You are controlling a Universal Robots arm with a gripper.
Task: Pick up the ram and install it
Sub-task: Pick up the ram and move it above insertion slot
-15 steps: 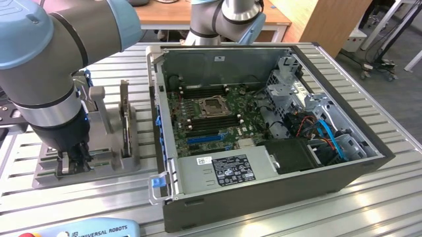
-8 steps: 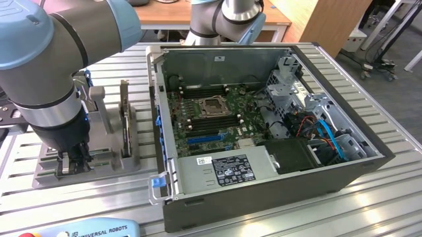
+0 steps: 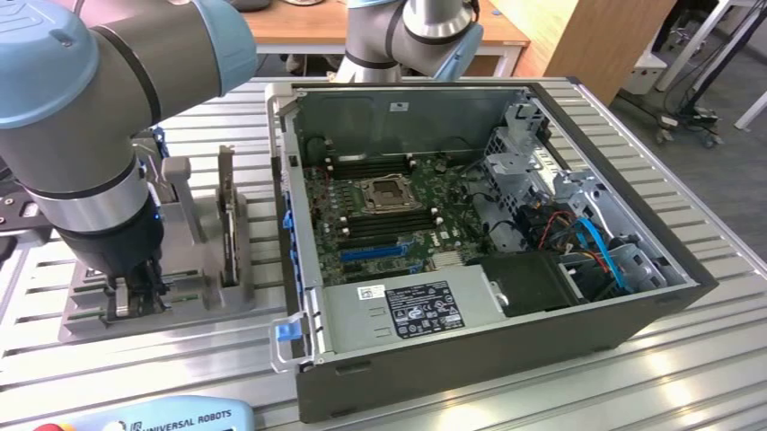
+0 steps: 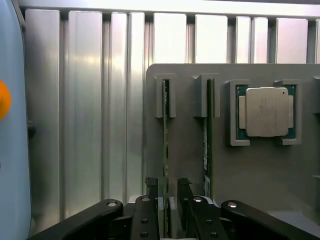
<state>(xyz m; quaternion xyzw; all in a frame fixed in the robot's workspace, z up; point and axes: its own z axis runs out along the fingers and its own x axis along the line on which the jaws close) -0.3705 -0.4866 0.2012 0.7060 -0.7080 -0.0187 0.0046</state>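
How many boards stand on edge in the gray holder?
2 boards: one inside the open gripper; the other in the next slot, toward the processor. More may be hidden.

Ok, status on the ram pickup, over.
Gripper open, straddling ram in holder. Ram not lifted. Second stick alongside, untouched.

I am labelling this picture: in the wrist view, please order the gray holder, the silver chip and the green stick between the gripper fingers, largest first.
1. the gray holder, clearly largest.
2. the silver chip.
3. the green stick, seen edge-on: longer than the chip but only a thin line, so smallest in area.
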